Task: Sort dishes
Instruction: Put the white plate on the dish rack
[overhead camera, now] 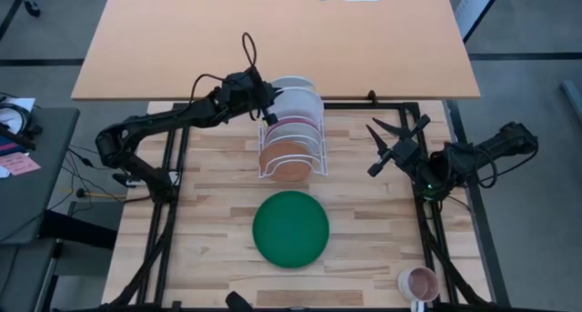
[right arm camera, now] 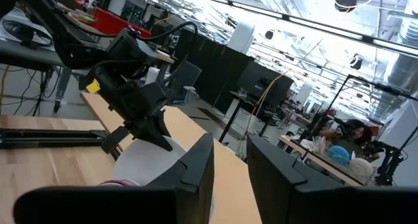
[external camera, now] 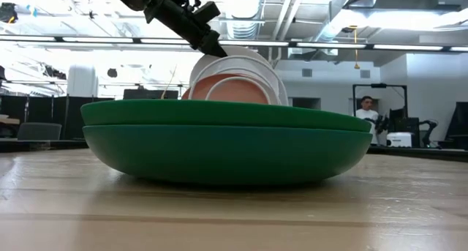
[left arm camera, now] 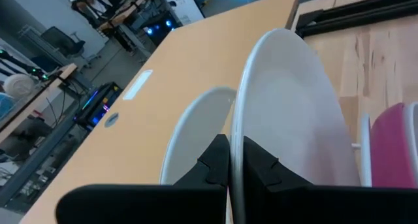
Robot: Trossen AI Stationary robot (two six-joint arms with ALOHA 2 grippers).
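A white wire rack stands mid-table with plates upright on edge in it: a terracotta plate nearest, a pink plate behind it, then a white plate. A second white plate shows farther back. My left gripper is shut on the nearer white plate. Two dark green plates lie stacked on the table in front of the rack. My right gripper hangs open in the air to the right of the rack, holding nothing. My left gripper pinches the white plate's upper rim between its two fingers, one on each face. The fingers come from the table's left, slanting slightly down. The plate stands upright on edge at the rack's far end; its lower edge is hidden.
A small pink mug stands at the table's near right corner. Beyond the work table lies an orange desk. In the low view the green plates fill the foreground, and a person sits far off in the room.
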